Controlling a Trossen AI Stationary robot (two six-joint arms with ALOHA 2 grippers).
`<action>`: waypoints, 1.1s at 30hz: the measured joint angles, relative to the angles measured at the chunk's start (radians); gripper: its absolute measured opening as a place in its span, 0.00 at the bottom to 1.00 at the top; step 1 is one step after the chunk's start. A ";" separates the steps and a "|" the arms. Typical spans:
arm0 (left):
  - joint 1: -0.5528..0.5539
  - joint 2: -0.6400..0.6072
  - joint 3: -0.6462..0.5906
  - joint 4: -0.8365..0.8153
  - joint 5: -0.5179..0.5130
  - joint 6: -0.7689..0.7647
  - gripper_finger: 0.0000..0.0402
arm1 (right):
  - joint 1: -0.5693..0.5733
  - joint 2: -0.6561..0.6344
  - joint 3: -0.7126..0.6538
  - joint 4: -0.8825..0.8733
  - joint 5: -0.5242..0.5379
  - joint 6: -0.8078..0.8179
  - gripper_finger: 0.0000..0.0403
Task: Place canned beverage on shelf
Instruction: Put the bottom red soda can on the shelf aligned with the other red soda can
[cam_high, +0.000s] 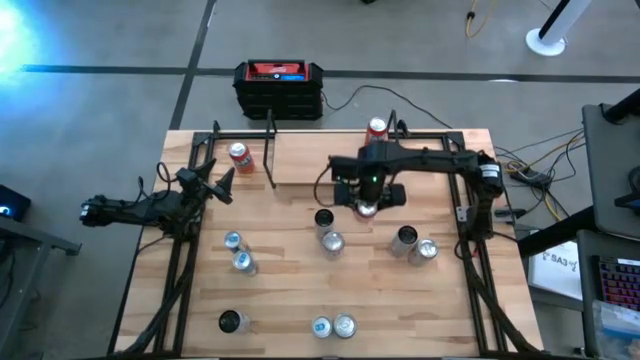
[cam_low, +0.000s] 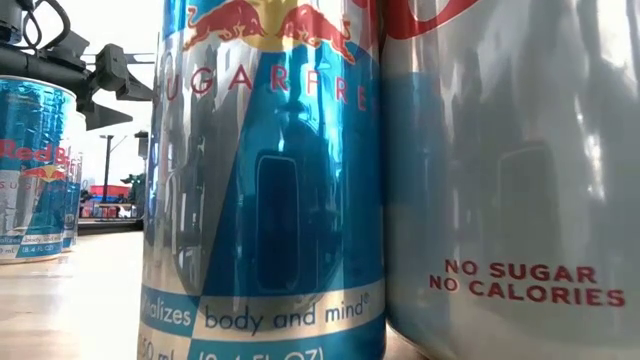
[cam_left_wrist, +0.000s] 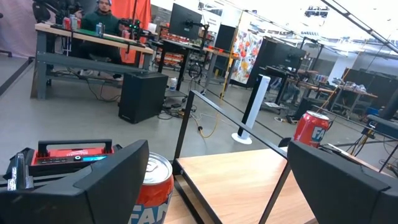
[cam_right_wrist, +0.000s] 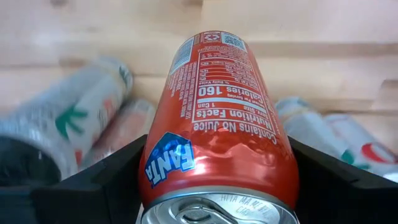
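Note:
My right gripper (cam_high: 367, 205) hangs over the middle of the table, shut on an orange Fanta can (cam_right_wrist: 217, 112). The shelf (cam_high: 340, 160), a light wood board with thin black posts, stands at the table's far side, just beyond that gripper. A red can (cam_high: 377, 128) stands at the shelf's far edge, and an orange can (cam_high: 239, 155) stands left of the shelf. My left gripper (cam_high: 222, 183) waits open at the table's left, pointing level toward the shelf, with nothing between its fingers (cam_left_wrist: 93, 180). My right gripper pinches the Fanta can between its two fingers (cam_right_wrist: 93, 186), one on each side wall near the can's top end (cam_right_wrist: 155, 174). The fingers come from above, pointing down along the can. The can hangs upright, lifted clear of the table.
Several cans stand or lie on the table below and near of the right gripper (cam_high: 332, 241), (cam_high: 425, 250), (cam_high: 242, 262), (cam_high: 344, 325). Two of them fill the low view (cam_low: 265, 180), (cam_low: 510, 180). A black box with a red top (cam_high: 278, 85) sits beyond the far edge.

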 joint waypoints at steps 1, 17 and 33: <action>0.000 0.000 0.000 0.000 0.000 0.000 0.92 | -0.018 0.000 0.000 -0.009 0.001 -0.014 0.74; 0.000 0.000 0.000 0.000 0.000 0.000 0.92 | -0.301 0.000 0.000 -0.047 0.054 -0.303 0.74; 0.000 0.000 0.000 0.000 0.000 0.000 0.92 | -0.380 0.000 -0.001 0.037 0.128 -0.366 0.74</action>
